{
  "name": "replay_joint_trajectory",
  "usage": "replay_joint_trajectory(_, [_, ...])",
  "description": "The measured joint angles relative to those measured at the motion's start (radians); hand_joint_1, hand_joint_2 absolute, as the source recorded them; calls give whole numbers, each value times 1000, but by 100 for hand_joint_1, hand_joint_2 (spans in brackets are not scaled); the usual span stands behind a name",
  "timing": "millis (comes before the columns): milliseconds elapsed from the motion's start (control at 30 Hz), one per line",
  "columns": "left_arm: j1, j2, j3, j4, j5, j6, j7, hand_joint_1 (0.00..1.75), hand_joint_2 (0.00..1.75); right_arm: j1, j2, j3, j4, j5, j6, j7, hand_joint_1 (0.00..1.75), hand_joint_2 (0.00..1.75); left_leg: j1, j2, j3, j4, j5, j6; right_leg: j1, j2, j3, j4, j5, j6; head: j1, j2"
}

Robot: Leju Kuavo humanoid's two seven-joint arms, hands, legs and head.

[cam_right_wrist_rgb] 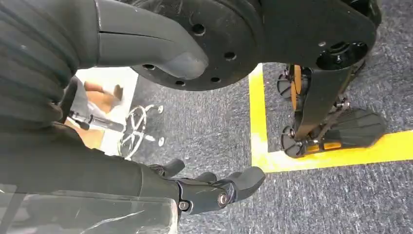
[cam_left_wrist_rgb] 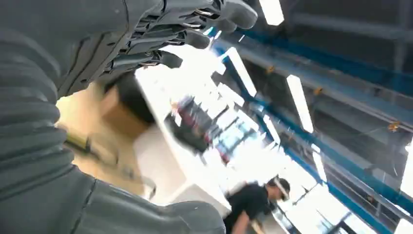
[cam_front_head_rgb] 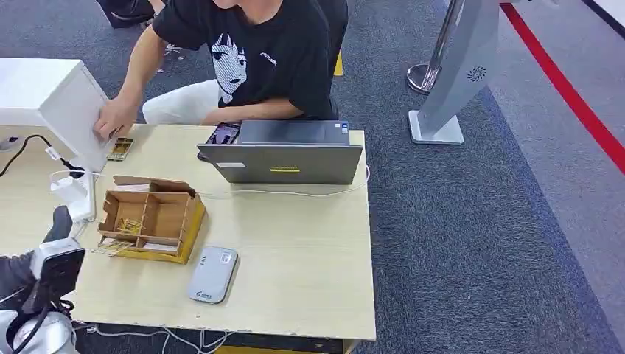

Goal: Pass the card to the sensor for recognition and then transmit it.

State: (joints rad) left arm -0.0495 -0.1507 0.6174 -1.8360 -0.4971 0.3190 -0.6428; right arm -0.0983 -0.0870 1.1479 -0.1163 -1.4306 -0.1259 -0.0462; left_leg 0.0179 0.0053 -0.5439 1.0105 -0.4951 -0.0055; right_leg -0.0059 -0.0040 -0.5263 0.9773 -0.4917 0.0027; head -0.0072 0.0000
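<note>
A wooden compartment box [cam_front_head_rgb: 151, 217] stands on the left part of the table, with a yellowish card [cam_front_head_rgb: 130, 226] in one compartment and another card [cam_front_head_rgb: 110, 248] lying at its near left corner. The grey flat sensor [cam_front_head_rgb: 211, 274] lies just in front of the box. My left hand [cam_front_head_rgb: 57, 227] is raised at the table's left front corner, left of the box and touching nothing. In the blurred left wrist view its fingers [cam_left_wrist_rgb: 185, 22] are spread with nothing in them. My right hand [cam_right_wrist_rgb: 214, 189] hangs over the carpet, its fingers loosely bent and holding nothing.
A person [cam_front_head_rgb: 250, 51] sits behind the table, one hand on a white box [cam_front_head_rgb: 63, 99], beside a small yellowish item [cam_front_head_rgb: 120, 148]. An open laptop [cam_front_head_rgb: 284, 153] stands at the back, its cable running along the table. A white power strip [cam_front_head_rgb: 74, 193] lies at the left.
</note>
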Motion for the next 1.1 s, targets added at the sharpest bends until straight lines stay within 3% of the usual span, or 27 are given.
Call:
replay_joint_trajectory(167, [-37,-33,242,99,390,-399,79,0,175,0,0,7,0,-35,-5,1,0,175,0,1,0,0,0,0,0,1,0,0,0,0,0,0])
replay_joint_trajectory(233, [-49,-21,352,201,478,-497,95,0,175,0,0,15,0,-39,-5,2,0,175,0,1,1,-1,0,0,0,2,-1,0,0,0,0,0])
replay_joint_trajectory(333, [-55,8,474,337,512,-565,79,0,175,0,0,29,1,-46,-4,3,0,175,1,2,0,-1,0,0,0,3,-2,0,0,0,-1,0])
replay_joint_trajectory(500, [-71,39,594,492,556,-570,95,0,175,-5,0,48,2,-42,3,3,0,175,0,1,-2,-1,0,0,0,1,-2,0,0,0,0,0])
replay_joint_trajectory(567, [-82,104,651,662,604,-553,52,2,175,-7,0,64,1,-34,6,1,0,175,0,3,-1,-1,0,0,0,3,-2,0,0,0,0,0])
replay_joint_trajectory(600, [-81,136,672,754,613,-539,17,159,175,-6,0,73,1,-33,10,0,16,175,0,4,0,-1,0,-1,0,4,-2,0,0,0,-1,0])
replay_joint_trajectory(633, [-80,164,690,843,615,-520,-15,171,175,-6,0,81,2,-32,15,0,37,175,0,3,0,-1,0,-1,0,3,-2,0,0,0,-1,0])
replay_joint_trajectory(800, [-73,259,739,1183,622,-432,-37,171,175,-12,-3,115,6,-28,21,-5,37,175,0,0,-2,-1,0,-1,0,0,-2,0,-1,0,-1,0])
replay_joint_trajectory(833, [-73,268,742,1223,622,-426,-37,175,175,-12,-3,119,6,-28,21,-5,154,175,0,0,-2,0,0,-1,0,0,-2,0,-1,0,-1,0])
replay_joint_trajectory(867, [-73,277,746,1257,622,-425,-38,175,175,-13,-3,124,7,-28,21,-5,175,175,0,0,-2,0,0,-1,0,0,-2,0,-1,0,-1,0])
replay_joint_trajectory(967, [-74,300,753,1337,623,-408,-29,175,175,-13,-3,131,9,-27,22,-5,175,175,0,0,-2,0,0,0,0,1,-2,0,0,0,-1,0])
replay_joint_trajectory(1100, [-74,309,757,1413,624,-330,26,175,175,-14,-4,144,10,-26,32,-5,173,175,0,0,-2,1,0,0,0,1,-2,0,0,0,-2,0])
